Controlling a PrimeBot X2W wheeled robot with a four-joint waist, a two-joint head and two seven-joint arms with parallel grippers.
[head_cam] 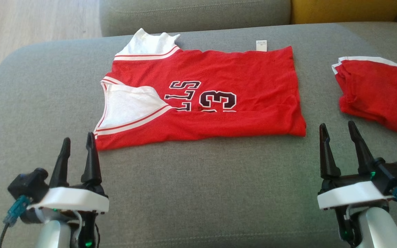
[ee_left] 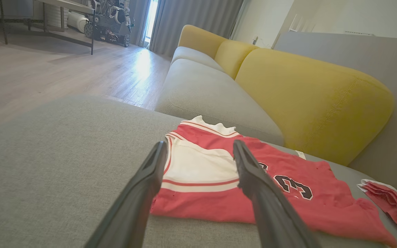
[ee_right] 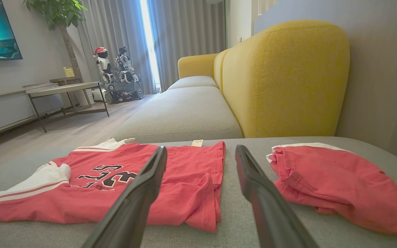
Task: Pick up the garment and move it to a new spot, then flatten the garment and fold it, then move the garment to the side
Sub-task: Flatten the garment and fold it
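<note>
Garment point(head_cam: 253, 79) approach: the left end effector point(head_cam: 78, 137) hovers empty with its fingers apart, just short of the near-left corner. The right end effector point(head_cam: 337, 124) is also spread and empty, just off the near-right corner.
Support: grey sofa seat point(head_cam: 202, 179), bare between the robot and the cloth.
Garment position: a red jersey in the middle of the seat, lying flat, neck end to the robot's left and hem to its right.
Done, by the look of it: it is placed and smoothed. The straight near edge and the halved chest print suggest one lengthwise fold is already made.
Left: probably further folds to shorten it, then the move to the side.
Writing: dark, white-edged chest print point(head_cam: 200, 100), sideways to the robot. It reads "LLS" and a "3", with the rest cut off at the fold.
Tag: small white label point(head_cam: 261, 45) at the far edge, its print too small to read.
Neighbour: a second red garment point(head_cam: 377, 96) bundled at the right, apart from the jersey.
Far: yellow backrest point(head_cam: 346, 10).
</note>
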